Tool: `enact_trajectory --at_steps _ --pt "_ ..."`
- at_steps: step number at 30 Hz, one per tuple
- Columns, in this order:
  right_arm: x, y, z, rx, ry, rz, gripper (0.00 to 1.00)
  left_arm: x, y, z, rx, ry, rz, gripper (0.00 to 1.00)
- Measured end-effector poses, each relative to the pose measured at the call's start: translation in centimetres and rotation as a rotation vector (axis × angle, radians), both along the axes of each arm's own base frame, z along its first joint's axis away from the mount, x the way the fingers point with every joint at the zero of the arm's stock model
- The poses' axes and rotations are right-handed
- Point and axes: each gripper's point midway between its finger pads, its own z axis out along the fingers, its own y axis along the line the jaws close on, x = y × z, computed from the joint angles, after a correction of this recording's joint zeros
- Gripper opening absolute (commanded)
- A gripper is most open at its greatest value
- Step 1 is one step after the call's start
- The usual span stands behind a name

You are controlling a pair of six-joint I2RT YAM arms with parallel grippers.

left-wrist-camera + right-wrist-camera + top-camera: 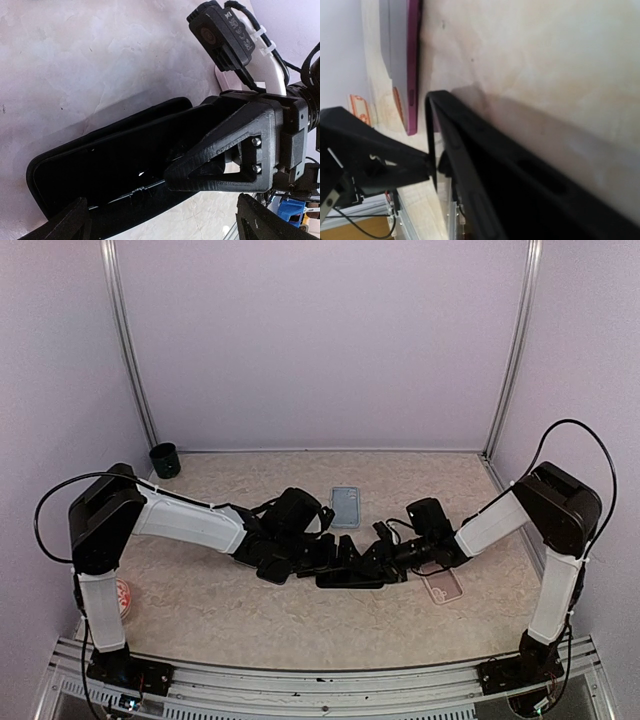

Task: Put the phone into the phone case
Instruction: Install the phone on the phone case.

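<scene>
Back left corner of the table [250, 620]: dark green cup [165, 460], upright. Toward the middle, further back: grey case [345, 506], flat, apart from everything else. Right of centre: pink case [441, 586], flat, partly hidden. Left edge: red-and-white disc [123, 596], half hidden.
</scene>
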Motion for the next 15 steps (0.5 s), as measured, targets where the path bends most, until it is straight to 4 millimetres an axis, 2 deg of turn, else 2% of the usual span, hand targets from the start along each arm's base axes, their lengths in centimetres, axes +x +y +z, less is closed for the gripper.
enact_trajectory --at_steps 5,15 --pt "0.2 -0.1 0.2 -0.038 -0.008 -0.006 0.42 0.1 0.0 -0.1 0.004 0.0 0.0 0.99" --pt "0.2 -1.0 0.2 -0.124 -0.014 -0.022 0.42 0.3 0.0 -0.1 0.007 -0.004 0.002 0.99"
